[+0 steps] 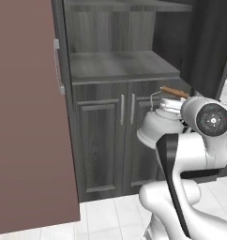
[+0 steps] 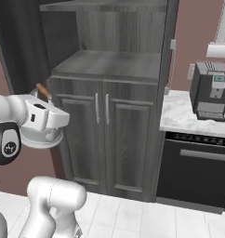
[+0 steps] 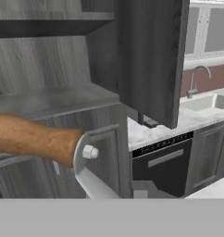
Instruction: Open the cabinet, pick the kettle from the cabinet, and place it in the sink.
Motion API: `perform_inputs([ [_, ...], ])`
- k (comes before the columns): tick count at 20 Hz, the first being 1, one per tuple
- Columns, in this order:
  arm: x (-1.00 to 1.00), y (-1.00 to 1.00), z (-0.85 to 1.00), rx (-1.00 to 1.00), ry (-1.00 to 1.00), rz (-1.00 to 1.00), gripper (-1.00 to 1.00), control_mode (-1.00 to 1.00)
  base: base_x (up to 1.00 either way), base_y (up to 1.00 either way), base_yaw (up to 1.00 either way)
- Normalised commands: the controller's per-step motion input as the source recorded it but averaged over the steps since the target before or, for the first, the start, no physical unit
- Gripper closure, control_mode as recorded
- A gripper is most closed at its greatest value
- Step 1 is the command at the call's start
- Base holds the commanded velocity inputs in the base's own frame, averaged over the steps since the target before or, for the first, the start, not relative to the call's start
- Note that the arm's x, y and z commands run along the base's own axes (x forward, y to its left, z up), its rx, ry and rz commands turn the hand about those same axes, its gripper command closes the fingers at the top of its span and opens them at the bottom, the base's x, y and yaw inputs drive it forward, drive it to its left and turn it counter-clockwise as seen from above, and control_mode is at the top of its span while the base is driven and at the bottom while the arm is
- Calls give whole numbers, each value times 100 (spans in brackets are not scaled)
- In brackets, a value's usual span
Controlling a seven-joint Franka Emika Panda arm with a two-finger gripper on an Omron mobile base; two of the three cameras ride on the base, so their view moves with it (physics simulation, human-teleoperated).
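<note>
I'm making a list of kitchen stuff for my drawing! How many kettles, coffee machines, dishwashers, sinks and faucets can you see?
Kettle: 1
Coffee machine: 1
Dishwasher: 1
Sink: 1
Faucet: 1
Total: 5

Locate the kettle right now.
The kettle hangs from the gripper by its top, under the wooden handle bar, out of the cabinet, in front of its lower doors at the left base view's right.

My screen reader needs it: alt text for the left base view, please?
The hand holds the kettle by its top, under the wooden-bar handle, out in front of the open cabinet, whose shelf is bare.
</note>
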Motion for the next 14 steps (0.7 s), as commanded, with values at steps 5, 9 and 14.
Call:
perform_inputs([
  [5, 0, 0, 0, 0, 0, 0, 100, 100, -49, -1, 0],
  [9, 0, 0, 0, 0, 0, 0, 100, 100, -38, -20, 0],
  [14, 0, 0, 0, 0, 0, 0, 100, 100, -28, -43, 2],
])
